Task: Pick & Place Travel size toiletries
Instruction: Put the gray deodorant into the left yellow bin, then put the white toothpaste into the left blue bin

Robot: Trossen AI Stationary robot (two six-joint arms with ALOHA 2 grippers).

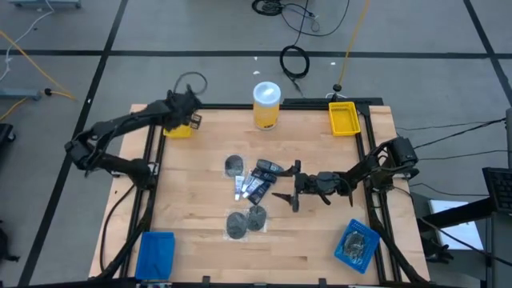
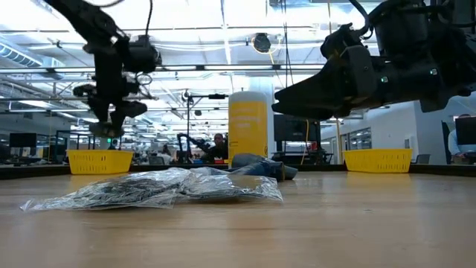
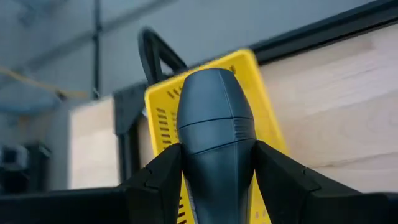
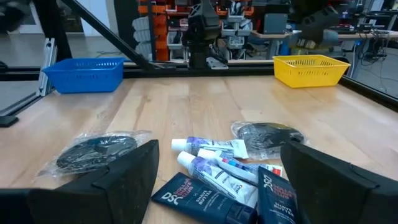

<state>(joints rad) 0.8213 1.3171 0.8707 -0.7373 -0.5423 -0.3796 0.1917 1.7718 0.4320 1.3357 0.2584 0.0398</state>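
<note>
bare table (image 1: 320,240) front, jar (image 1: 266,104) behind toiletries (image 1: 254,186)

Dark tubes (image 4: 205,196) – logo resembling "DC"; smaller print unreadable.

1. I work in a robotics lab or industrial workshop hall, not a home.
2. My wooden bench (image 1: 200,256) sits in a dark metal frame (image 1: 374,210) on a grey floor (image 1: 64,208) marked with dark lines.
3. Cables (image 1: 294,60) trail over that floor.
4. Beyond the bench's far edge stand ceiling strip lights (image 2: 223,33), monitors (image 2: 22,140) and equipment racks (image 4: 158,31).
</note>
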